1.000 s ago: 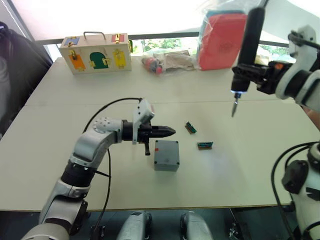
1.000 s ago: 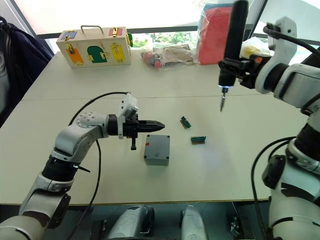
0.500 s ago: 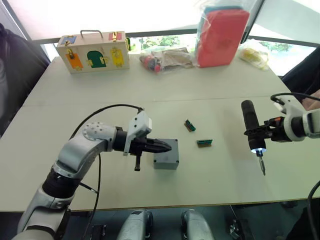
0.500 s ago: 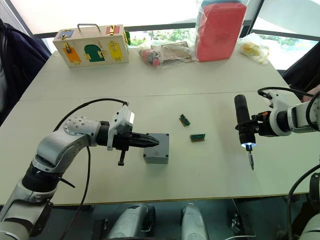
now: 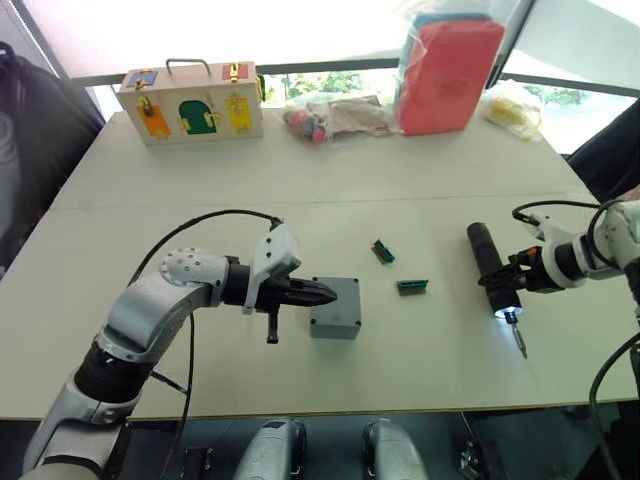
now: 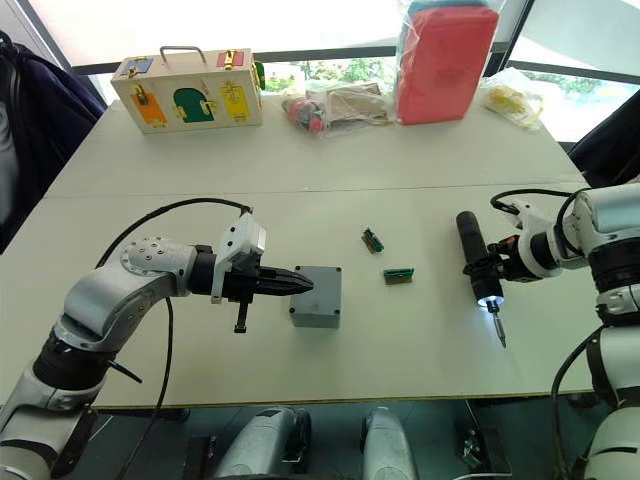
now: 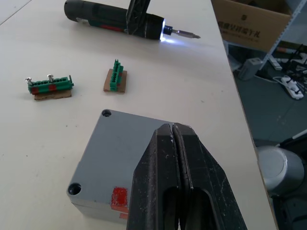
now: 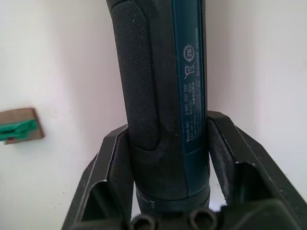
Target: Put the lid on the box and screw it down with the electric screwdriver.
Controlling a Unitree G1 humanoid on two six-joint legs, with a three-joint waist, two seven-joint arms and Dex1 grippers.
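The box [image 5: 335, 307] sits on the table [image 5: 200, 190] toward the middle of the near edge, with the lid [image 7: 125, 153] in place on top of it. The lid's corner screw holes are visible, and a small red mark shows on one side of the box.

The left gripper [image 5: 325, 293] hovers low over the near-left part of the box, with its two black fingers [image 7: 165, 182] pressed together and nothing between them.

The right gripper [image 8: 168, 163] grasps the electric screwdriver [image 5: 493, 269] around its dark body, a finger on each side. The screwdriver is held low over the table near the right edge, well apart from the box. Its thin metal bit [image 5: 519, 339] points toward the near edge of the table, and its tip light is on.

Two small green pieces lie on the table between the box and the screwdriver: one [image 5: 382, 252] farther from the near edge, the other [image 5: 411, 287] nearer to it.

Along the far edge stand a wooden box with coloured doors [image 5: 191, 102] at the left, a clear bag of small items [image 5: 330, 118] in the middle, and a red case in plastic wrap [image 5: 450, 72] to the right.
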